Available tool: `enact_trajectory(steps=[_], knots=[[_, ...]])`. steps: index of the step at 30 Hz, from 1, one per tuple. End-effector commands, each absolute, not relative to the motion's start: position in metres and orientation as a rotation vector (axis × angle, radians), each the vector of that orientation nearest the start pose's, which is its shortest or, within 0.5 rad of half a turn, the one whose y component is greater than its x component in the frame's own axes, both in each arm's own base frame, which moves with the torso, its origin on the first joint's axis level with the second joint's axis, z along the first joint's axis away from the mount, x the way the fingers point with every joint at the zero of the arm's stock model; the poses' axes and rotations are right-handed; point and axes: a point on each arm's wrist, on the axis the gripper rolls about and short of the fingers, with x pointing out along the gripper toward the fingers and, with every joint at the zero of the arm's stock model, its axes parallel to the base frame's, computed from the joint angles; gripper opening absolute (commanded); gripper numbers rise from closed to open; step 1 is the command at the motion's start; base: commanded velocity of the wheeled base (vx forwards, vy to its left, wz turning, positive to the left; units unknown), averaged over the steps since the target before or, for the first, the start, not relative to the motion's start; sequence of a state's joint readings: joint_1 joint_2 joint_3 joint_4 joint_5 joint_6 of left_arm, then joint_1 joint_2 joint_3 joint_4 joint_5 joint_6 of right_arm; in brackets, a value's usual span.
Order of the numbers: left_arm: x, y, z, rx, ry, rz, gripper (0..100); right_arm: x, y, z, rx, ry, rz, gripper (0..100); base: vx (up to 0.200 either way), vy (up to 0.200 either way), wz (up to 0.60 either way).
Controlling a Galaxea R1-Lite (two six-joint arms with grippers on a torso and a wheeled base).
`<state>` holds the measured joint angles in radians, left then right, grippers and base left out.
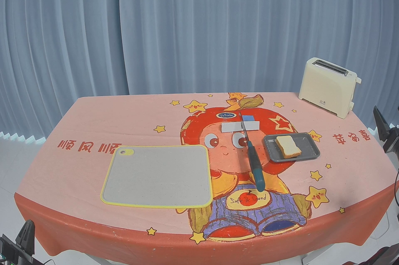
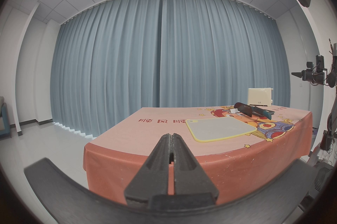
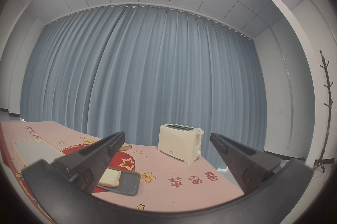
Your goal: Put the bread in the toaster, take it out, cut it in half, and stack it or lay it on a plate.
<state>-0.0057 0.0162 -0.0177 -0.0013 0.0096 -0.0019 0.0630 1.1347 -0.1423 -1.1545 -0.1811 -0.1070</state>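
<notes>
A slice of bread [image 1: 287, 146] [image 3: 109, 177] lies on a small dark grey tray [image 1: 309, 147] [image 3: 129, 183] right of the table's middle. The cream toaster [image 1: 329, 86] [image 3: 179, 142] [image 2: 259, 96] stands at the far right corner, its slot empty. A knife [image 1: 252, 153] [image 2: 252, 110] with a teal handle lies left of the tray, its blade across a small white rest [image 1: 229, 127]. A grey cutting board [image 1: 158, 175] [image 2: 219, 127] with a yellow rim lies at the front left. My left gripper [image 2: 171, 140] is shut, off the table's left front corner. My right gripper [image 3: 167, 137] is open, off the right edge.
The table carries a pink cartoon cloth [image 1: 99, 120]. A blue curtain [image 1: 199, 16] hangs close behind it. A bare stretch of cloth lies between the tray and the right edge.
</notes>
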Motion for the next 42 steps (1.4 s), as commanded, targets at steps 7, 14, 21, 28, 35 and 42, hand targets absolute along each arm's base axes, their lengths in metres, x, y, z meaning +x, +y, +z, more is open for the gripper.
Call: enact_trajectory(steps=[7, 14, 21, 28, 35, 42], knots=[[-0.022, 0.0, 0.076, -0.003, 0.011, 0.005, 0, 0.126, 0.005, 0.171, -0.114, -0.11, -0.115, 100, 0.0, 0.0, 0.0], [-0.022, 0.0, 0.076, -0.001, 0.011, 0.005, 0, 0.117, 0.005, 0.162, -0.13, -0.088, -0.109, 100, 0.0, 0.0, 0.0], [-0.022, 0.0, 0.076, -0.003, 0.011, 0.005, 0, 0.112, 0.004, 0.157, -0.138, -0.076, -0.112, 100, 0.0, 0.0, 0.0], [-0.022, 0.0, 0.076, -0.003, 0.011, 0.005, 0, 0.111, 0.003, 0.155, -0.146, -0.066, -0.121, 100, 0.0, 0.0, 0.0], [-0.022, 0.0, 0.076, -0.003, 0.011, 0.003, 0, 0.102, 0.002, 0.156, -0.136, -0.081, -0.124, 100, 0.0, 0.0, 0.0], [-0.022, 0.0, 0.076, -0.003, 0.011, 0.005, 0, 0.066, -0.003, 0.149, -0.099, -0.063, -0.162, 100, 0.0, 0.0, 0.0]])
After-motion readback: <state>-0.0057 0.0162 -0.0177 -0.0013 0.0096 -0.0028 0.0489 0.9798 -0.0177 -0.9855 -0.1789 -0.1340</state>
